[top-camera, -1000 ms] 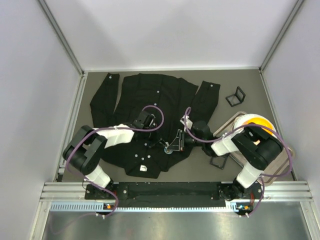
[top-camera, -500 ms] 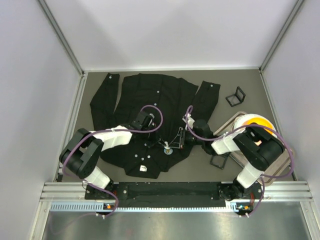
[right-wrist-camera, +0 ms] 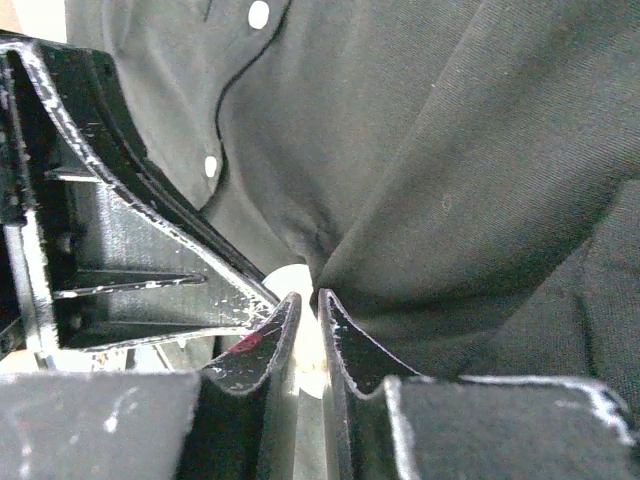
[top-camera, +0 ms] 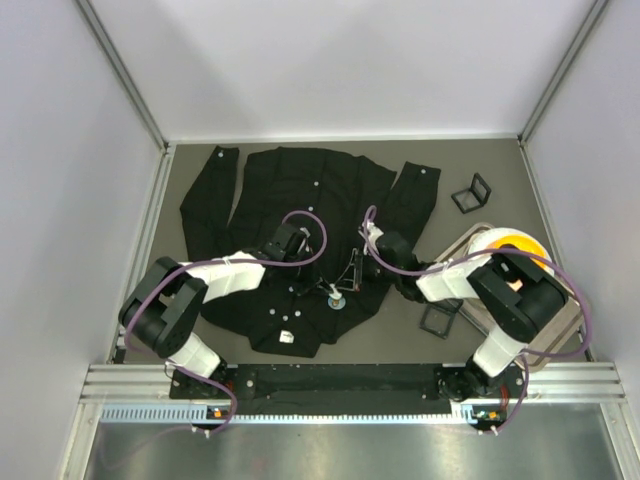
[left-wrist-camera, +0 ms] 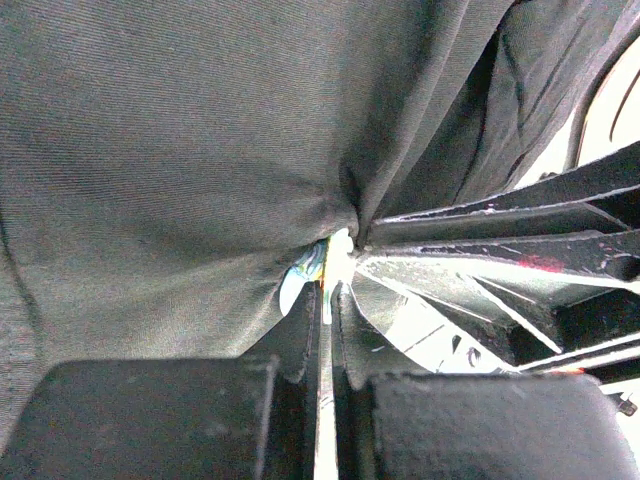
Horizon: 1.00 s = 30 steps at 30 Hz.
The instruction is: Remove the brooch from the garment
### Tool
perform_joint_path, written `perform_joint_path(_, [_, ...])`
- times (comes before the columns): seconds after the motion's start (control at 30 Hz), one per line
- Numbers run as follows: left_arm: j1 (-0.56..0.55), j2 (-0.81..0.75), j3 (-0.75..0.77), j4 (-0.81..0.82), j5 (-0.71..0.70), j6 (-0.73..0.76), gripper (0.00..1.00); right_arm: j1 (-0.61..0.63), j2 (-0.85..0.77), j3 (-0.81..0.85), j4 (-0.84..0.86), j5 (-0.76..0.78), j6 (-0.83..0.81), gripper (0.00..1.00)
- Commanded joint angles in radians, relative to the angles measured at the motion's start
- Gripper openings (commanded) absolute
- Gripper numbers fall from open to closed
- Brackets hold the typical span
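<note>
on the grey table (top-camera: 400,340) the shirt (top-camera: 300,190) is lying spread, brooch (top-camera: 335,299) on its front toward the near edge. my left gripper (left-wrist-camera: 325,300) is pinching tight beside it, likely steadying cloth; my right gripper (right-wrist-camera: 305,305) is sitting nearly closed at it, hold unclear.

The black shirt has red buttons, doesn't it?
Not quite. The buttons are white, not red; the right wrist view shows them clearly. The shirt is black, as you said.
</note>
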Motion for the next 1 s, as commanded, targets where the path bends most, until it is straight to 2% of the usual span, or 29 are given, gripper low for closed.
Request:
perform_joint_path(0.0, [-0.008, -0.038, 0.003, 0.033, -0.005, 0.012, 0.0, 0.026, -0.004, 0.05, -0.065, 0.054, -0.041, 0.11])
perform_joint_path(0.2, [-0.008, -0.04, 0.026, 0.024, -0.014, 0.018, 0.0, 0.066, -0.022, 0.067, -0.133, 0.117, -0.073, 0.13])
perform_joint_path(0.3, [-0.008, -0.037, 0.031, 0.027, -0.019, 0.018, 0.0, 0.066, -0.018, 0.07, -0.128, 0.111, -0.073, 0.09])
perform_joint_path(0.37, [-0.008, -0.031, 0.032, 0.029, -0.014, 0.018, 0.0, 0.065, -0.018, 0.071, -0.124, 0.107, -0.073, 0.01])
perform_joint_path(0.5, [-0.008, -0.02, 0.031, 0.035, -0.013, 0.021, 0.0, 0.065, -0.026, 0.058, -0.11, 0.103, -0.07, 0.0])
perform_joint_path(0.83, [-0.006, 0.0, 0.051, 0.033, 0.001, 0.05, 0.0, 0.039, 0.002, 0.037, -0.036, -0.036, -0.053, 0.0])
perform_joint_path(0.97, [-0.005, 0.07, 0.156, -0.007, 0.048, 0.094, 0.0, 0.045, 0.01, 0.047, -0.027, -0.074, -0.068, 0.0])
